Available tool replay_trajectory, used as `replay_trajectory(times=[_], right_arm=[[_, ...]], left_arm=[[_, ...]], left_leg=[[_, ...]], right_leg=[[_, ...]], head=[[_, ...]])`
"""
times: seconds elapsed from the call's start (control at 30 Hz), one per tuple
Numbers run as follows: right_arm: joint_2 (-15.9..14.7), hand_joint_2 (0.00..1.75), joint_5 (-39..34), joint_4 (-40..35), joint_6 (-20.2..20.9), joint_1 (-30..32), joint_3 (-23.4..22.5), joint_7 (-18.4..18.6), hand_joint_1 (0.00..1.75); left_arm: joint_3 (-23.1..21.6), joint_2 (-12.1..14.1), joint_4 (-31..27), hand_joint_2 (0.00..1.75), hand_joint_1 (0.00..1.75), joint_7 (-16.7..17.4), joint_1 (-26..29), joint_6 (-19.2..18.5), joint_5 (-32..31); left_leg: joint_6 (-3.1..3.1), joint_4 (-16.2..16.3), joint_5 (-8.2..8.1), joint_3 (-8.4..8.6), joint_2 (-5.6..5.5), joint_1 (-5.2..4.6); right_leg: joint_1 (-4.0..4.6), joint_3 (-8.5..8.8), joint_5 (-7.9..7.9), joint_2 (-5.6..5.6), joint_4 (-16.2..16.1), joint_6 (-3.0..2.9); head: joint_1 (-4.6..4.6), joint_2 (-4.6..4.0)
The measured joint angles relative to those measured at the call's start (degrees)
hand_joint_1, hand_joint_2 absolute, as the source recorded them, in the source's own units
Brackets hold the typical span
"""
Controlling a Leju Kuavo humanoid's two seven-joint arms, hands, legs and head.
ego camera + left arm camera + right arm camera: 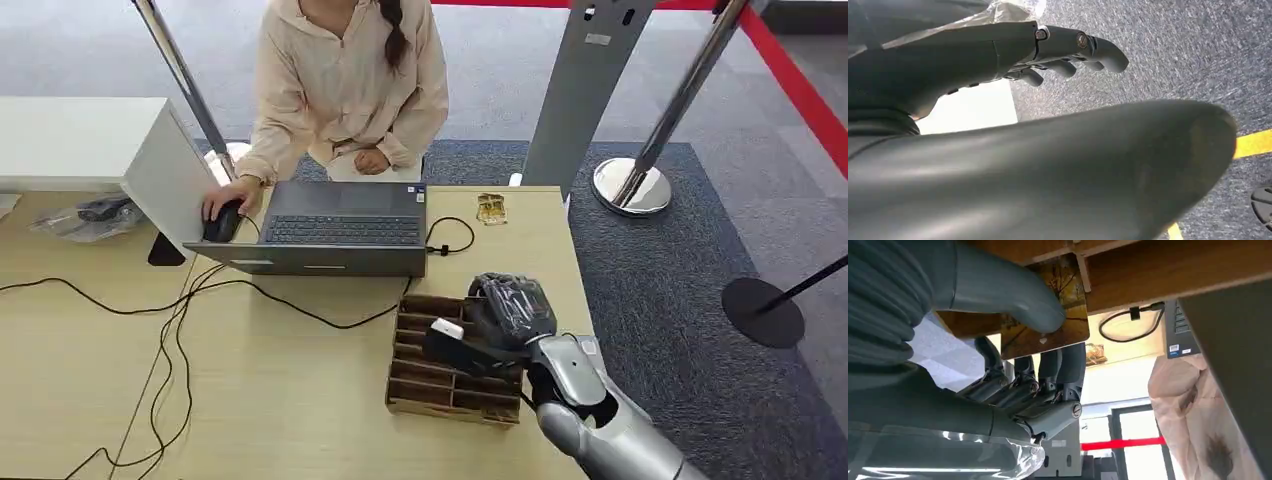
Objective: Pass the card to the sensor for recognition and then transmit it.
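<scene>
over the box [440,385], right hand [1023,340] pinches card [1063,315].

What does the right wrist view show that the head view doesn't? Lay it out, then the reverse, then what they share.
The right wrist view adds the card: its golden printed face, pinched between the thumb and the fingers.

The head view adds the person's hand on the mouse and the cables trailing across the table.

Both show the right hand, the divided cardboard box it reaches into, the laptop and the small gold object on the table.
</scene>
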Motion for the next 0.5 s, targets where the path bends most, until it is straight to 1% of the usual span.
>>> replay_trajectory(times=[0.5], right_arm=[[0.02, 1.75, 0.74, -0.02, -0.15, 0.00, 0.02, 0.00, 1.73]], left_arm=[[0.02, 0.28, 0.00, 0.00, 0.00, -0.48, 0.00, -0.05, 0.07]], left_leg=[[0.00, 0.00, 0.00, 0.00, 0.00, 0.00]], right_leg=[[0.00, 0.00, 0.00, 0.00, 0.00, 0.00]], head=[[0.02, 0.02]])
